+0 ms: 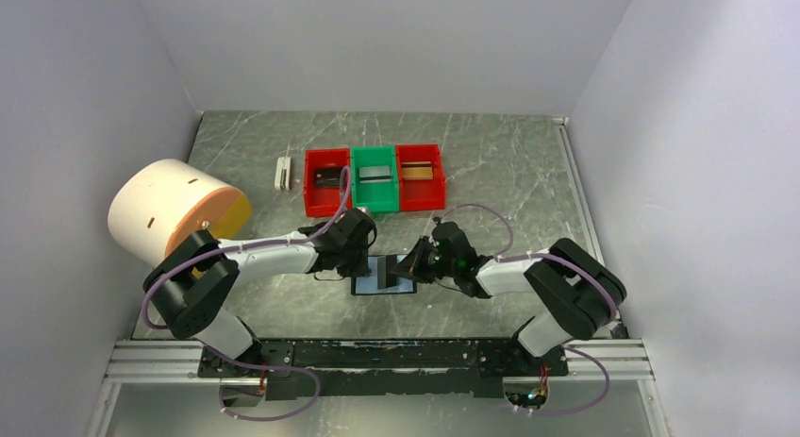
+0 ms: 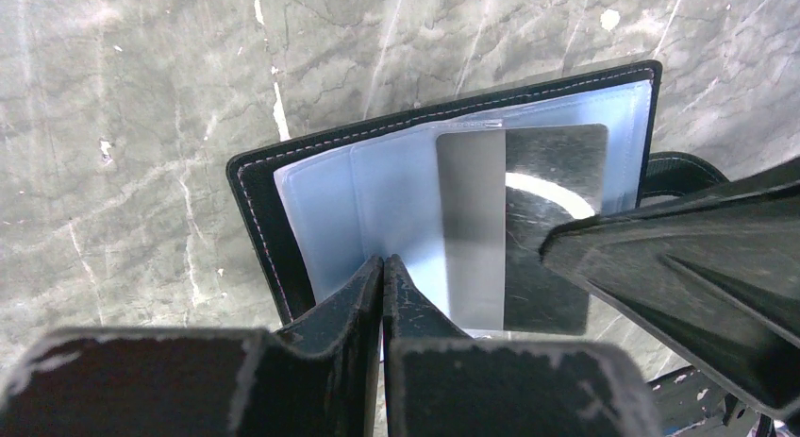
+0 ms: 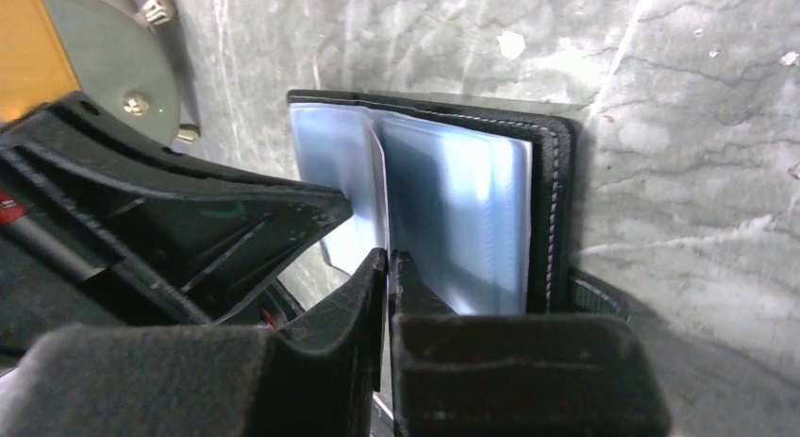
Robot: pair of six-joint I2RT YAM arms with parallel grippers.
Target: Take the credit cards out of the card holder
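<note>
The black card holder [image 1: 364, 288] lies open on the marble table between both arms, its bluish pockets [image 2: 321, 210] facing up. A grey credit card [image 2: 472, 229] sticks part way out of a middle pocket. My left gripper [image 1: 361, 260] is shut on a bluish pocket leaf on the holder's left part [image 2: 384, 264]. My right gripper [image 1: 415, 264] comes in from the right and is shut on a thin edge at the holder's middle [image 3: 389, 258], which looks like the grey card. Its fingers [image 2: 660, 258] reach the card's right side. The holder's stitched cover [image 3: 552, 201] stays flat.
Three bins stand at the back: red [image 1: 310, 187], green [image 1: 357, 184] and red [image 1: 440, 182], each with a card inside. A small white block [image 1: 282, 173] lies left of them. A large white and orange cylinder [image 1: 170, 210] sits at the left. Grey walls close in on both sides.
</note>
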